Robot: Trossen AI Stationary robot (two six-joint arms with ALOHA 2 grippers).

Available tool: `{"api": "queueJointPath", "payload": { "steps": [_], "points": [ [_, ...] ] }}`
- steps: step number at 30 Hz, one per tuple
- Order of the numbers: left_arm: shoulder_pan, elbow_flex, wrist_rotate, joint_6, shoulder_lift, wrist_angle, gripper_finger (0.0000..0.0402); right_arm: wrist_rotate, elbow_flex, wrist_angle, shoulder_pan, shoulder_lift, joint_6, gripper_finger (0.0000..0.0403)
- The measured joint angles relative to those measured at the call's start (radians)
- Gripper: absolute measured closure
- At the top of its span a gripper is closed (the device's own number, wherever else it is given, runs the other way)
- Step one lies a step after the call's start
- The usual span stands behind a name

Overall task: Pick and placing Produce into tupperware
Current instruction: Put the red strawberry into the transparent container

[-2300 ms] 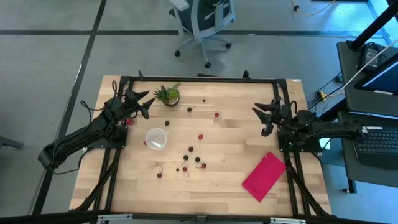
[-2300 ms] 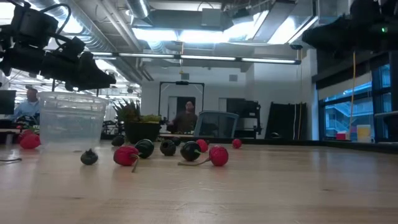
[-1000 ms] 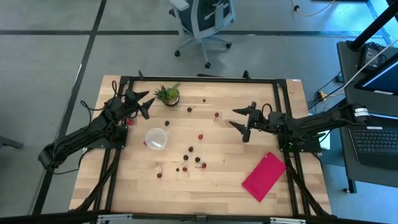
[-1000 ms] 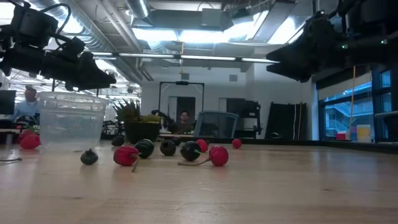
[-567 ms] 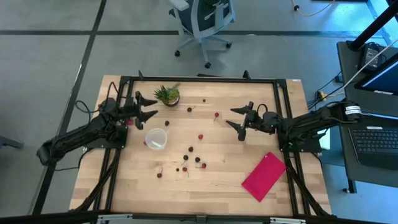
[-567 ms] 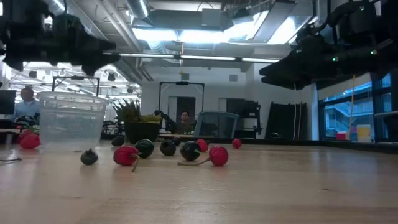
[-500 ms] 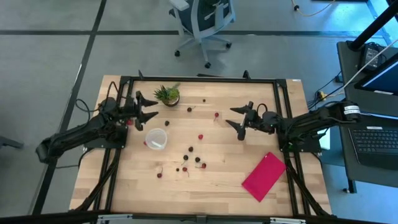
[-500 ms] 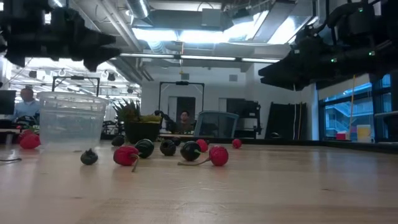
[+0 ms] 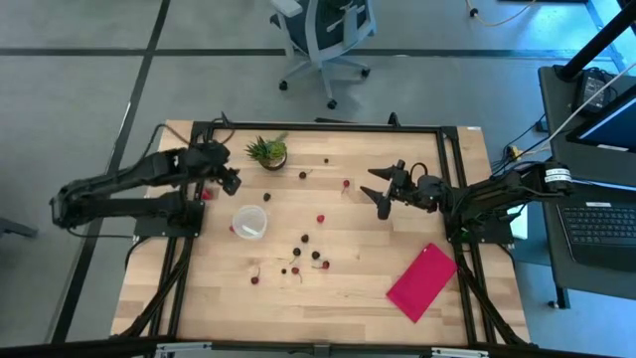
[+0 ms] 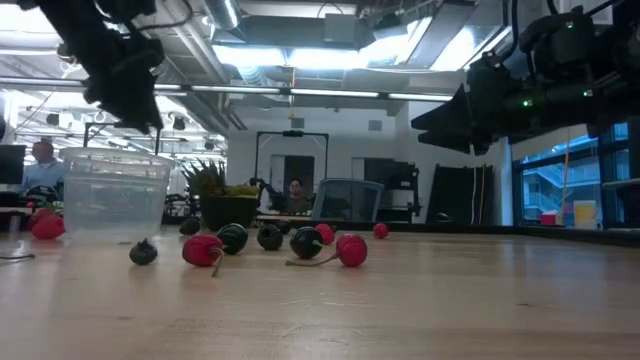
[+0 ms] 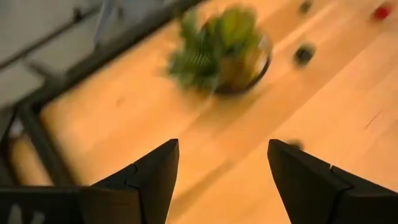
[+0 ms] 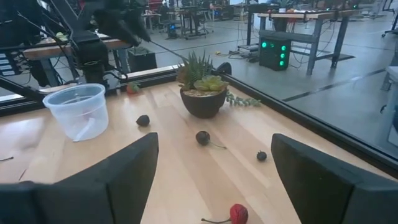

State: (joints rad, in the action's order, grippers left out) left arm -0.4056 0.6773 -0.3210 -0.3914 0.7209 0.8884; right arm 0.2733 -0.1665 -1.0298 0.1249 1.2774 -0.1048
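Left gripper (image 9: pixel 232 180) has turned and shifted slightly near the potted plant (image 9: pixel 267 152), now raised above the tupperware (image 9: pixel 249 222). Right gripper (image 9: pixel 379 194) has extended inward over the table, fingers spread wide.

The worktop (image 9: pixel 378 254) is pale blond wood with fine grain lines, framed by black rails (image 9: pixel 318 126). The tupperware (image 9: pixel 248 222) is translucent milky white. Scattered produce (image 9: pixel 303 249) is bright red mixed with dark maroon, nearly black; some pieces carry thin brownish stems. The potted plant (image 9: pixel 267 151) has spiky green leaves with yellow-green centres in a dark brown bowl. A flat rectangular piece (image 9: pixel 422 281) is pink-red. Both arms are black, as are the left tool (image 9: pixel 232 179) and the right tool (image 9: pixel 378 189). The floor (image 9: pixel 79 89) is grey with dark stripes.
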Motion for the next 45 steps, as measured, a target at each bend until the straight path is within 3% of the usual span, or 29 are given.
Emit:
{"api": "queueJointPath", "payload": {
  "steps": [10, 19, 26, 31, 45],
  "points": [
    [0.003, 0.027, 0.051, -0.206, 0.259, 0.250, 0.0163, 0.000, 0.000, 0.000, 0.003, 0.000, 0.003, 0.0089],
    [-0.025, 0.027, 0.068, -0.285, 0.445, 0.281, 0.0163, 0.000, 0.000, 0.001, 0.003, 0.000, 0.004, 0.0089],
    [-0.060, 0.027, 0.100, -0.284, 0.563, 0.282, 0.0163, 0.000, 0.000, 0.001, 0.003, 0.000, 0.003, 0.0089],
    [-0.088, 0.027, 0.050, -0.280, 0.637, 0.281, 0.0163, 0.000, 0.000, 0.002, 0.003, 0.000, 0.003, 0.0089],
    [-0.138, 0.027, 0.042, -0.226, 0.779, 0.272, 0.0171, 0.000, 0.000, 0.002, 0.003, 0.000, 0.004, 0.0089]
  ]
}}
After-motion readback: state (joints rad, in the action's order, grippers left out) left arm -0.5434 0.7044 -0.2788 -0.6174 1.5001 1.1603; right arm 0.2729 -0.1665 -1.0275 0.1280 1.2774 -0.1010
